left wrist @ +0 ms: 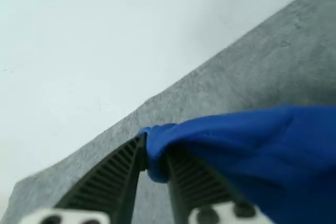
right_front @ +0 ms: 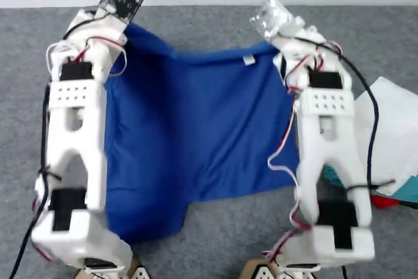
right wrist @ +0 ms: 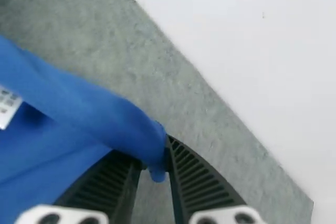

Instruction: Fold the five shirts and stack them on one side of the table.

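one blue shirt (right_front: 196, 135), two arms, one heap of cloth (right_front: 392, 129)
the blue shirt hung above the grey table (right_front: 222, 246) between the two arms, collar end toward the far wall. the left gripper (left wrist: 155, 167) and the right gripper (right wrist: 155, 169) each stretched forward to the far edge, jaws pinched on a shoulder corner. the heap, white, teal and red, lay beside the right arm; its pieces could not be counted.

- No text, number or sign is legible anywhere.
- The neck tag (right_front: 249, 61) on the blue shirt (right_front: 196, 129), at its 1 o'clock edge, has print too blurred to read.
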Controlling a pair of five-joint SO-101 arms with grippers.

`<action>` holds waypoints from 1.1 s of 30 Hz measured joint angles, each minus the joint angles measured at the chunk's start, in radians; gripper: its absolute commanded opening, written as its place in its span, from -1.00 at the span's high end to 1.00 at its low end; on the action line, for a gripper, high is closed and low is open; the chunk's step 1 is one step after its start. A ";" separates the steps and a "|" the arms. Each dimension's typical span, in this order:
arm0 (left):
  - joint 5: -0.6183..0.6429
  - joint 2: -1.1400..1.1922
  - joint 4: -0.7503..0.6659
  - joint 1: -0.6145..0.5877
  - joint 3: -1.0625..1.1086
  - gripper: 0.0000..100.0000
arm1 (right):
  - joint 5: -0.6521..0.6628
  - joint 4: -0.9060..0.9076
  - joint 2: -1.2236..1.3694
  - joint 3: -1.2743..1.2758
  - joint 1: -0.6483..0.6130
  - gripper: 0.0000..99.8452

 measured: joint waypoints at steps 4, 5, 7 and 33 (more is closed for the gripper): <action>0.000 0.167 0.002 0.000 -0.175 0.99 | 0.000 0.000 0.172 -0.172 0.000 0.98; 0.000 0.199 0.017 0.000 -0.213 0.99 | 0.000 0.000 0.207 -0.204 0.000 0.98; 0.000 0.230 0.084 0.000 -0.285 0.99 | 0.000 0.000 0.262 -0.242 0.000 0.98; -0.440 0.169 1.097 -0.002 -0.371 0.99 | 0.052 0.724 0.293 -0.259 -0.006 0.98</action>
